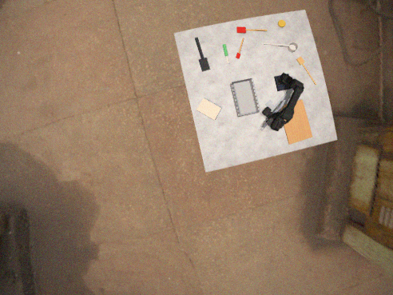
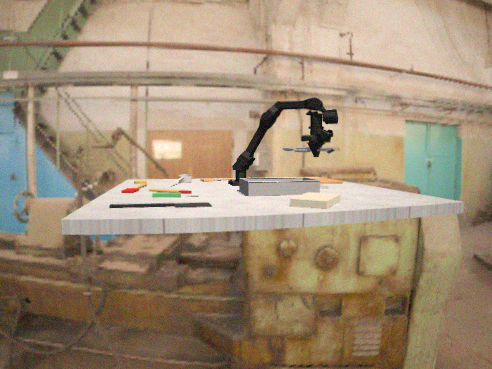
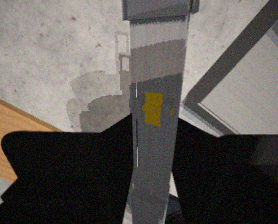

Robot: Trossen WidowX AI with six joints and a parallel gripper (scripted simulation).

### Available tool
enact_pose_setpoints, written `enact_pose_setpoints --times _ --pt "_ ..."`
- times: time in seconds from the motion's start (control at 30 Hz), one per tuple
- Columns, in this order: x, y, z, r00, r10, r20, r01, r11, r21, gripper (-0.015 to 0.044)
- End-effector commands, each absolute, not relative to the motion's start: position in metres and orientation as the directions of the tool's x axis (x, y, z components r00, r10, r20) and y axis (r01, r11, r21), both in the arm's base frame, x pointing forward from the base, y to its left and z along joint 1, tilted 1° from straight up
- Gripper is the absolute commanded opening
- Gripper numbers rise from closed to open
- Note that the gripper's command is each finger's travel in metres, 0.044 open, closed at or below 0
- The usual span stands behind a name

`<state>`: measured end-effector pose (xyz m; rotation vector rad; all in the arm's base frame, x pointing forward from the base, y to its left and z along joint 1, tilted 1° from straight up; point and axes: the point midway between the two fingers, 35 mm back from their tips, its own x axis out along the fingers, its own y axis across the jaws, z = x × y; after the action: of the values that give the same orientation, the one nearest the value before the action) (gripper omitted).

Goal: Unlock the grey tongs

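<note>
The grey tongs (image 1: 263, 126) (image 2: 290, 149) (image 3: 157, 65) are held up in the air and lie about level in the exterior view. A yellow patch shows on them in the wrist view. My gripper (image 1: 274, 118) (image 2: 315, 150) (image 3: 150, 116) points down and is shut on the tongs, one black finger on each side. I cannot tell whether the lock is on. The wooden board (image 1: 299, 128) (image 2: 330, 180) (image 3: 15, 122) lies flat on the table, partly under the arm in the top view. The roasting tin (image 1: 235, 101) (image 2: 280, 188) (image 3: 225, 62) stands beside the gripper's place, and the tongs do not touch it.
A cream block (image 1: 208, 109) (image 2: 315, 201) lies beyond the tin. A black spatula (image 1: 204, 64), a green-handled tool (image 1: 225, 49), two red-headed tools, a ladle (image 1: 292, 47), a wooden spatula (image 1: 300, 61) and a yellow disc (image 1: 281, 23) lie farther off.
</note>
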<state>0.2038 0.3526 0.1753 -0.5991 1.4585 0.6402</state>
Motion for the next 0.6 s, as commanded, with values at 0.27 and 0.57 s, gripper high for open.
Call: enact_pose_setpoints --times 0.27,0.57 --pt "0.161 0.373 0.183 0.008 0.043 -0.999 -0.803 0.596 0.019 -0.015" --pt "0.1 0.391 0.184 0.0 0.043 -0.999 -0.902 0.432 0.018 -0.015"
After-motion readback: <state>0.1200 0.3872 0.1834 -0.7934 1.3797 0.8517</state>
